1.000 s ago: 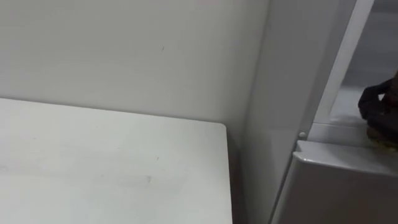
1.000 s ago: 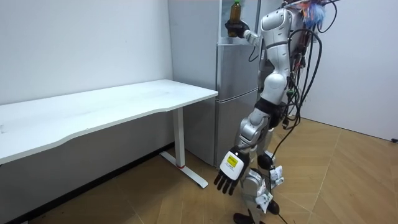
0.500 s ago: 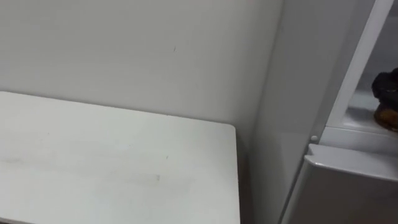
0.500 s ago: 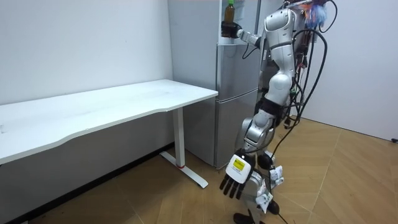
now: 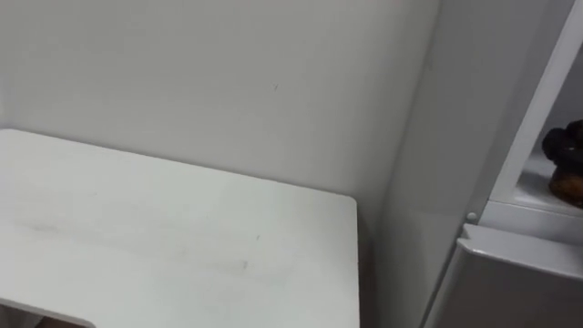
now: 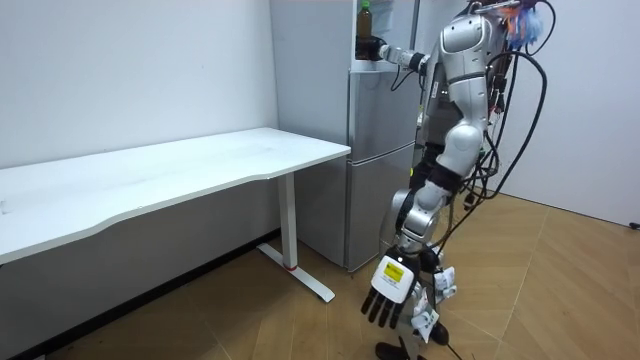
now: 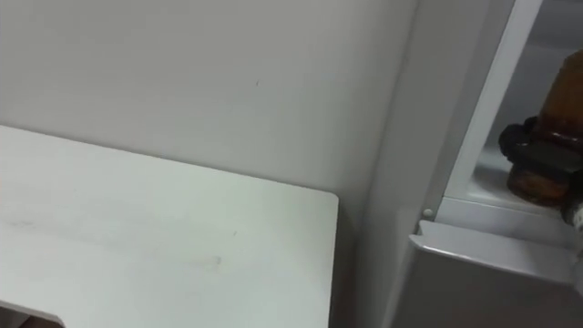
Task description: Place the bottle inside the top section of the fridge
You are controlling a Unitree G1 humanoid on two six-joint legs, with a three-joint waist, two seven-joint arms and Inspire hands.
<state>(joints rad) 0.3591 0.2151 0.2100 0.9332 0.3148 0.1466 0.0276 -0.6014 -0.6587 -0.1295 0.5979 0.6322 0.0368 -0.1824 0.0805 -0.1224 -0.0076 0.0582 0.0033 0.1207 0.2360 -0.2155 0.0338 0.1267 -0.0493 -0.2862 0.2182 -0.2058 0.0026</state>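
– Amber bottle (image 7: 557,91) up in the open top compartment of the fridge (image 7: 474,273), and the robot's right hand (image 7: 528,146) has its dark fingers curled round the lower half. A firm-looking clasp, nothing slack about it.

– And the base sits just below that hand, right at the white shelf (image 7: 492,182). Whether it is actually resting there can't be told. This looks like the setting-down step, with the release yet to come.

– Why grip it so low?

– Probably to hold it upright, with the neck free above the hand inside the compartment. A low hold should also let the base meet the shelf first.

– The other hand?

– The left hand (image 6: 388,293) hangs beside the legs, far below the working hand, fingers straight and carrying nothing. It looks parked clear of the job.

– So what does each view add?

– The eye views go in close and show the fingers wrapping the bottle. They also show the shelf lip and the top edge of the lower door beneath the hand, and the white table (image 5: 182,237) off to the hand's left. The room view gives the whole stance. The robot stands in front of the fridge with its right arm stretched up and forward, and the bottle's top pokes up above the hand.
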